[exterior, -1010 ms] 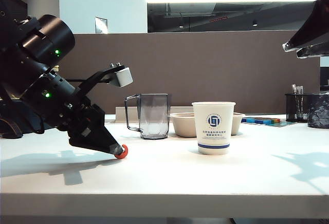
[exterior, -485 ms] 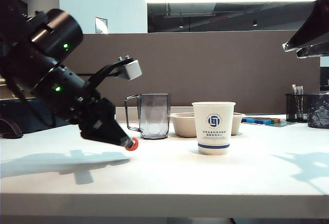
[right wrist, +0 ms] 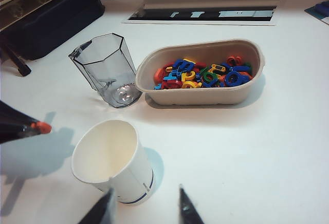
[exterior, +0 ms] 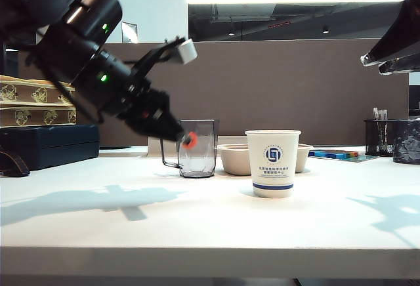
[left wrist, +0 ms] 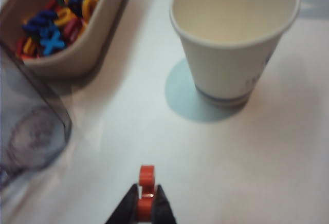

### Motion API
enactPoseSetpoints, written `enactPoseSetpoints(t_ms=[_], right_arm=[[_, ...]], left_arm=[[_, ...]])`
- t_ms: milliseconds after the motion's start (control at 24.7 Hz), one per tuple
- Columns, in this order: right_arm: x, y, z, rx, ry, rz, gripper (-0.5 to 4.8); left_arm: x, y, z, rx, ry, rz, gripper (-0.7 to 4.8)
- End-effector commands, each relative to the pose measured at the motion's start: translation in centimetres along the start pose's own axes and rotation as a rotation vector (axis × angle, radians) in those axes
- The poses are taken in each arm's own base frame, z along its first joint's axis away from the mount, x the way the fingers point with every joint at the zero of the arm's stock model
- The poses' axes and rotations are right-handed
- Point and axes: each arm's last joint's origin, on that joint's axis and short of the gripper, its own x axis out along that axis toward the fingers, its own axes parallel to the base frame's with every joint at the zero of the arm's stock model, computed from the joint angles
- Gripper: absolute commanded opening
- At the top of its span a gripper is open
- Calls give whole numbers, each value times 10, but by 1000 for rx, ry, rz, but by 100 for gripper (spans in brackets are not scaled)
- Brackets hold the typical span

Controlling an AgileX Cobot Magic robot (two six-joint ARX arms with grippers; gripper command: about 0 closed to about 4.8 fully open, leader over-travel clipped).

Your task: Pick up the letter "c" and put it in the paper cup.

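My left gripper [exterior: 186, 141] is shut on the letter "c" [exterior: 189, 142], a tiny orange-red piece, and holds it in the air left of the paper cup [exterior: 272, 163]. In the left wrist view the letter "c" [left wrist: 146, 174] sticks out between the black fingertips of the left gripper [left wrist: 146, 202], with the paper cup [left wrist: 234, 39] ahead, its mouth open and empty. The right wrist view shows the letter "c" [right wrist: 41, 127] beside the paper cup [right wrist: 114, 161]. My right gripper [right wrist: 146, 203] hangs open high above the cup, holding nothing; in the exterior view the right gripper [exterior: 374, 61] is at the top right.
A clear grey handled mug [exterior: 190, 147] stands behind the held letter. A low beige bowl [right wrist: 205, 91] full of coloured letters sits behind the cup. A black case [exterior: 46, 145] and boxes lie at the far left, a pen holder [exterior: 380, 136] at the far right.
The left arm has lifted the letter "c" off the table and carried it up and to the right, toward the cup. The right arm has not moved.
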Motion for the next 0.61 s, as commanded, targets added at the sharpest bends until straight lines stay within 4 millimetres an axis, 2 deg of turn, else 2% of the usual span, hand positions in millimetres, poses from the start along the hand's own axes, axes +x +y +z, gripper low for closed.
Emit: enactPoseSetpoints(t_ms=[40,364,606], right_arm=[[-1,1,3,-12,-15,0,153],[-1,1,3,-12,-15,1,153],[-1,1,3,-12,-15,1,153]], left_arm=[[-1,1,21,27,-49,2,16],[4,-11,65,90,-150,-28,16],[10,-22,83,129,-178,-35,16]])
